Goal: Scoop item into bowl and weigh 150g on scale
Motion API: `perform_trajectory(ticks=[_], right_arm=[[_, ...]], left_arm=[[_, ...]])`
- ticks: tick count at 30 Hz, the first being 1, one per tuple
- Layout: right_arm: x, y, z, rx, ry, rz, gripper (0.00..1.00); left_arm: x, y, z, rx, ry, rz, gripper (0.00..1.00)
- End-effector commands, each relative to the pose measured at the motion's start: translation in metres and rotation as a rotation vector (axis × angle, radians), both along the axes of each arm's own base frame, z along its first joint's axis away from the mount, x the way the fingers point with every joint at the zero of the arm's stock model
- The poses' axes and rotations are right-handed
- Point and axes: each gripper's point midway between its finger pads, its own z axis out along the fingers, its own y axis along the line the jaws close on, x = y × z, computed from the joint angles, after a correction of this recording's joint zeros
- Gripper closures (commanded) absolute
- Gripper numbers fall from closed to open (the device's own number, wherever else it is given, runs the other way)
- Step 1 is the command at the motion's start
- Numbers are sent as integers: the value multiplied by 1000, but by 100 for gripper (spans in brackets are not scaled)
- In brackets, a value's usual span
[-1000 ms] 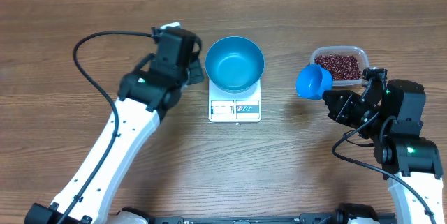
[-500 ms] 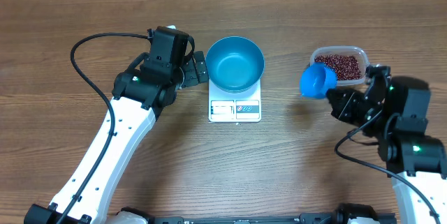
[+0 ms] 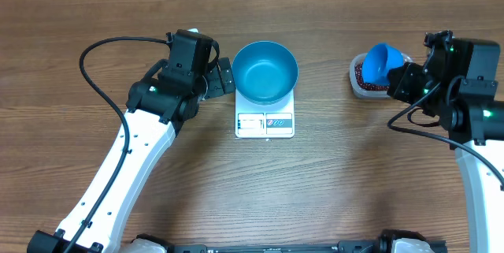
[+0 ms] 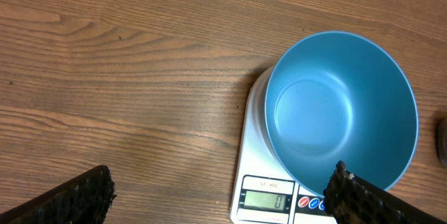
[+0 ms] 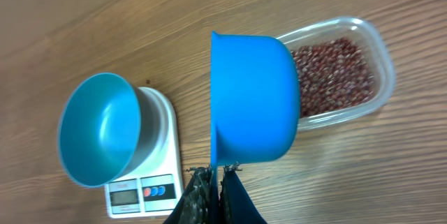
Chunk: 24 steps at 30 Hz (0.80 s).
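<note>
Right gripper [image 5: 217,176] tight on blue scoop [image 5: 255,98]

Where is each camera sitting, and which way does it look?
Overhead: above the table, looking straight down; left tool and right tool show.
Left wrist: behind the left tool, looking down at bowl on scale; open fingers show.
Right wrist: behind the right tool, looking down past shut fingers at scoop and beans.
Shared: all three see bowl and scale.

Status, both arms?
Left pincer open beside empty round blue bowl on white square scale. Right pincer shut on blue plastic scoop over red-brown beans in clear tub. Nothing blocking.
</note>
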Motion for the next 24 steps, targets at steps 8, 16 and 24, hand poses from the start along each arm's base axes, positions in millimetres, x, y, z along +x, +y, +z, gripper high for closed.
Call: perform_trajectory(ticks=[8,16,24], right_arm=[[5,-20,14,-175,-51,22,96],[3,-20,12,-173,-39,23,96],[4,-20,13,-173,-42,23,96]], left_arm=[[-9,-60,26,31,-139,-676,1],[-31,-62,45,19,-160,-927,1],[-46,-42,30,123,-36,-908,0]])
